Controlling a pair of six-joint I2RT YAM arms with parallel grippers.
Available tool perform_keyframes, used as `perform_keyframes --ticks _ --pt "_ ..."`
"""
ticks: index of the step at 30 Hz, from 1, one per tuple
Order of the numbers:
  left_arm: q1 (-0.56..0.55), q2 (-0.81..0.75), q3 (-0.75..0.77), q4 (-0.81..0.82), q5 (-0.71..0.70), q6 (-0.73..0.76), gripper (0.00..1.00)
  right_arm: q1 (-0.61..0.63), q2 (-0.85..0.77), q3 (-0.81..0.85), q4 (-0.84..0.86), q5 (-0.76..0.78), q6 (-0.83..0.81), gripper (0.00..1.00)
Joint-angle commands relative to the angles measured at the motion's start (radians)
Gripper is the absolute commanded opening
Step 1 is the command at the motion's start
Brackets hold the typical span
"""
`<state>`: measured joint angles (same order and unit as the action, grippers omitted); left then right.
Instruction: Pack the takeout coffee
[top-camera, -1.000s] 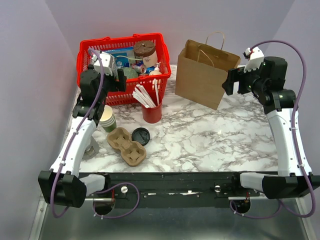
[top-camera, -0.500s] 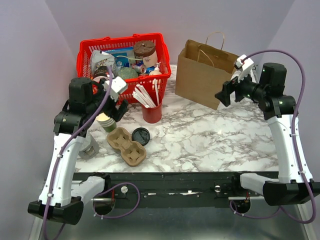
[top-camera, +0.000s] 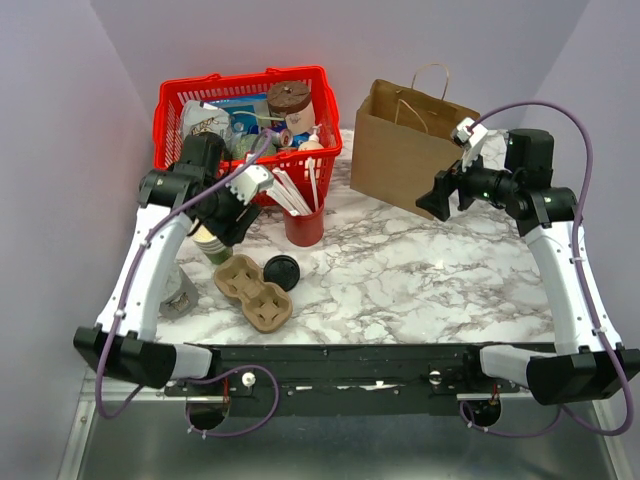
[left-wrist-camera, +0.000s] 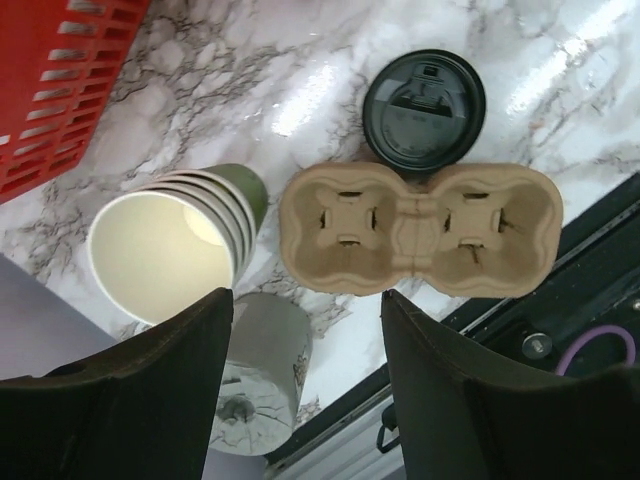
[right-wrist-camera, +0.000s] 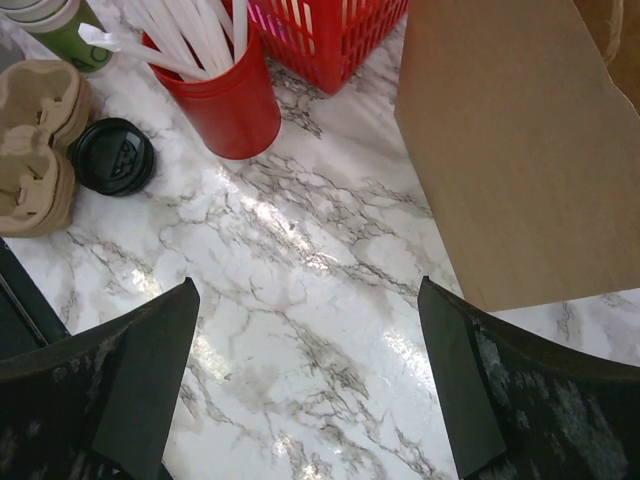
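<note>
Marble table (top-camera: 430, 285): carries the red basket at its far left corner
Red basket (top-camera: 240, 77): the landmark here, packed with mixed goods, a brown-topped tub among them
Paper bag (top-camera: 400, 160): stands upright just right of the basket, mouth open, handles up
Left gripper (left-wrist-camera: 303, 297): hangs just in front of the basket, pointing down at the table, fingers spread with nothing between them
Right gripper (right-wrist-camera: 307, 283): well to the right of the basket and raised off the table, jaws wide apart and holding nothing
Cup carrier (top-camera: 255, 290): two-pocket pulp tray lying flat in front of the basket, both pockets unfilled
Red cup (top-camera: 303, 225): touching or nearly touching the basket's front right corner, full of white straws
Stack of cups (left-wrist-camera: 165, 250): green, lidless, nested, in front of the basket's left half
Loose black lid (left-wrist-camera: 425, 110): flat on the marble in front of the basket, against the carrier's edge
Takeout coffee: cannot be told; no view shows a lidded green cup clearly, in or near the basket
</note>
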<state>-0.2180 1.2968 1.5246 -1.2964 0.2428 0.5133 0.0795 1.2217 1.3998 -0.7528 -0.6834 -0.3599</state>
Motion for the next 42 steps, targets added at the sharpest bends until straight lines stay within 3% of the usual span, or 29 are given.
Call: perform_keyframes --ticks 1,9,14,18,26,42 --pt "-0.006 0.099 0.108 -0.118 -0.155 -0.085 0.69 0.009 0.01 -0.002 -0.003 -0.042 0.002 0.99" --pt "-0.004 0.157 0.081 -0.081 -0.293 -0.171 0.63 0.011 0.022 0.004 -0.003 -0.042 0.016 0.99" --pt "0.002 0.18 0.065 -0.075 -0.295 -0.188 0.61 0.013 0.027 0.001 -0.003 -0.042 0.018 1.0" --pt "0.003 0.211 0.065 -0.063 -0.3 -0.185 0.51 0.012 0.039 0.001 -0.002 -0.048 0.021 1.0" --pt "0.008 0.277 0.144 -0.069 -0.297 -0.185 0.5 0.012 0.019 -0.031 -0.002 -0.03 0.016 1.0" --pt "0.083 0.329 0.092 -0.058 -0.244 -0.171 0.39 0.011 0.033 -0.039 0.0 -0.024 0.027 1.0"
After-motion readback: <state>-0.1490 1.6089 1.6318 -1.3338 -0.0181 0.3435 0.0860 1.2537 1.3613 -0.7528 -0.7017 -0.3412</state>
